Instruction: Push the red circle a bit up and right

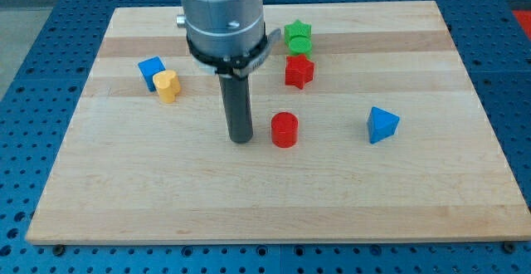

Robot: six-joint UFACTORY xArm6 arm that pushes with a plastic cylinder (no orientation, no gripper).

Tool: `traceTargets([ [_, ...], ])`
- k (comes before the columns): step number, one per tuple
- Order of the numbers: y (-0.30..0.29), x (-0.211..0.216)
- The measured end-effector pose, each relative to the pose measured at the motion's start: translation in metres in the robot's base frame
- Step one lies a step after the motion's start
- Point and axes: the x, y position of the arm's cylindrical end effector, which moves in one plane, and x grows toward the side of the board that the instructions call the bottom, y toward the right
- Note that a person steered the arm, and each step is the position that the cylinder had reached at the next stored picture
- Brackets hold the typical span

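Camera view has my tip sitting just left of the red circle, not quite touching as far as I can tell. No jaws here, it's a bare rod, nothing pinched. Trouble is, I'm level with it, so a plain shove sends it right only. Swing under it too hard and it could run up into the red star and green blocks.

A single camera looks down at a slant from in front of the wooden board, fairly near, taking in its whole surface. The arm enters from the view's top; my tip stands near the centre.
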Motion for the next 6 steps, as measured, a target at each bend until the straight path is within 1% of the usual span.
traceTargets([
  [1,0.016,0.006],
  [4,0.068,-0.005],
  [5,0.085,-0.002],
  [6,0.088,0.012],
])
